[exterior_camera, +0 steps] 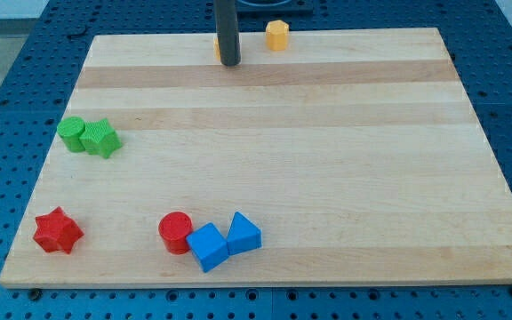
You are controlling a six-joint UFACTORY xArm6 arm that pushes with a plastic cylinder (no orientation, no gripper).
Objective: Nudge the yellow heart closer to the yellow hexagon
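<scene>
Wooden board: at twelve o'clock my tip (a bare rod, holding nothing) touches the mostly hidden yellow heart; yellow hexagon near, toward three o'clock.

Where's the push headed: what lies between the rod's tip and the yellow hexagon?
In the camera view, only bare board lies between my tip and the yellow hexagon to its right. The yellow heart peeks out at the rod's left.

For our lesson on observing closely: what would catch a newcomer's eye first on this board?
Probably the dark rod at the view's top, my tip half hiding the yellow heart, with the yellow hexagon just to its right. Next, the bright red cylinder and two blue blocks bunched near the bottom edge.
</scene>
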